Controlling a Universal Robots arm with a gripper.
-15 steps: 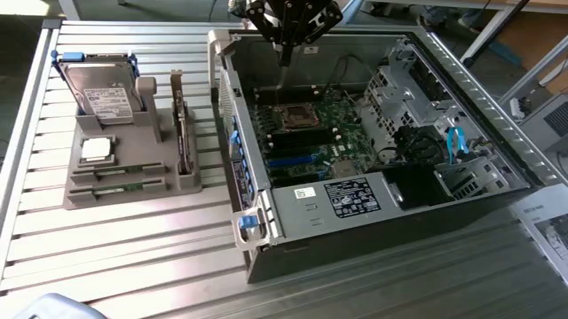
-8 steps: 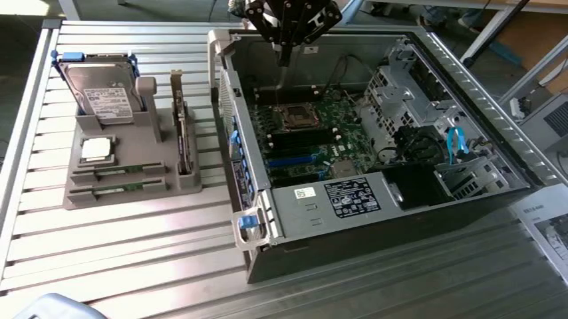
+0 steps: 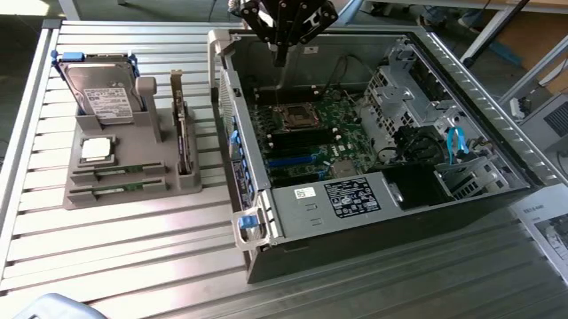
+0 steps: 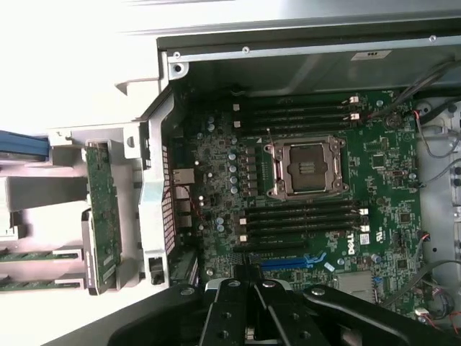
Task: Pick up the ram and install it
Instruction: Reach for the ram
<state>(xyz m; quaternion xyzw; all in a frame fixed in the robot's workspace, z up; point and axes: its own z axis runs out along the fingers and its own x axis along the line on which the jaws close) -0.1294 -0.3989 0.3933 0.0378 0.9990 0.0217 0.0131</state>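
Observation:
Two green ram sticks (image 3: 118, 171) (image 3: 116, 193) lie flat in the front slots of a grey holder (image 3: 82, 178) at the exterior view's left, both untouched. In the wrist view their ends (image 4: 29, 254) (image 4: 29, 285) show beside the case. My gripper (image 3: 281, 58) hangs above the open computer case (image 3: 497, 143), over the far part of the motherboard (image 3: 306, 136) and well apart from the holder. Its black fingers (image 4: 230, 310) are shut together with nothing between them. Empty black memory slots (image 4: 295, 112) (image 4: 302, 216) run on both sides of the CPU socket (image 4: 306, 167).
The holder also carries a silver hard drive (image 3: 105, 93), an upright expansion card (image 3: 180, 126) and a square chip (image 3: 96, 149). Case walls, a drive cage (image 3: 395, 86) and blue cables (image 3: 457, 143) crowd the exterior view's right. Papers (image 3: 550, 232) lie on the slatted metal table (image 3: 133, 252).

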